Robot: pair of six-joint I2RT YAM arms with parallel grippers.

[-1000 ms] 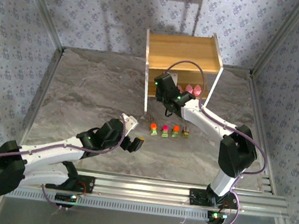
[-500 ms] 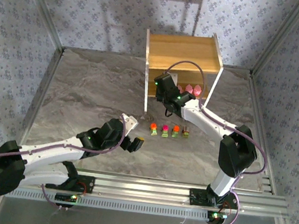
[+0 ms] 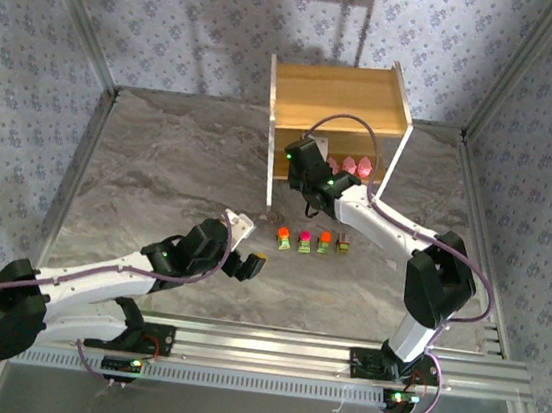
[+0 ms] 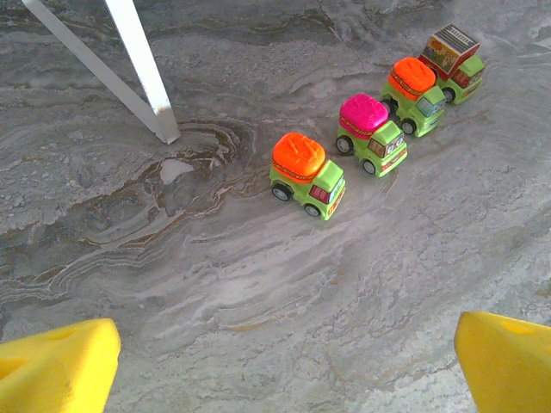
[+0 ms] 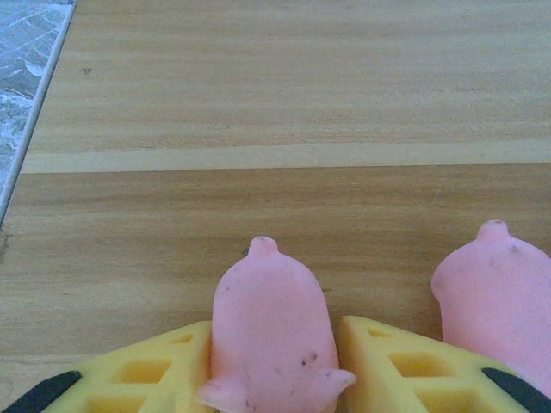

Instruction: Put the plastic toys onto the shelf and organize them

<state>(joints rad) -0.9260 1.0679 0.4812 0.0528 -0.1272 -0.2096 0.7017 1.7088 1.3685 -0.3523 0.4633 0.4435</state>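
The left end effector (image 3: 247, 262) hovers released, yellow fingertips wide apart, near the grey marbled tabletop's (image 3: 160, 162) middle. Right of it, four green-based plastic toy cars (image 3: 310, 239) stand in a row. At the far edge, the right end effector (image 5: 274, 337) clasps a pink rounded plastic blob (image 5: 269, 292) on the two-tier wooden shelf's (image 3: 340, 94) lower board.

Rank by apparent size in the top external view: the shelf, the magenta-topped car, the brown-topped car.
Largest by far: shelf.
Then magenta-topped car and brown-topped car, both tiny and too alike to rank.
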